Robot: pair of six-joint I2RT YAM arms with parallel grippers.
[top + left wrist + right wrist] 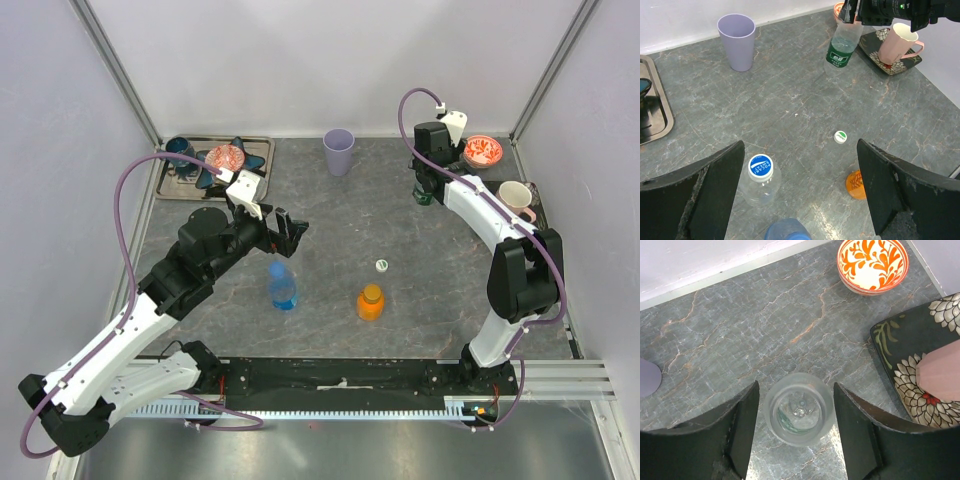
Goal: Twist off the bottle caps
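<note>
Grey marbled tabletop: your left gripper gapes empty, while your right gripper straddles the uncapped green-label bottle, grip unclear.

From the right wrist, the green-label bottle was seen only down its mouth, its sides and label all but hidden. Whether the right gripper touched it could not be told. The lilac cup was cut off at the left edge of that frame, and the pink mug at the right edge.

In the left wrist view the blue bottle was cropped by the bottom edge. The orange bottle was half hidden behind the left gripper, and the metal tray was cut by the left edge.

From the top view, the loose cap was too small to read.
</note>
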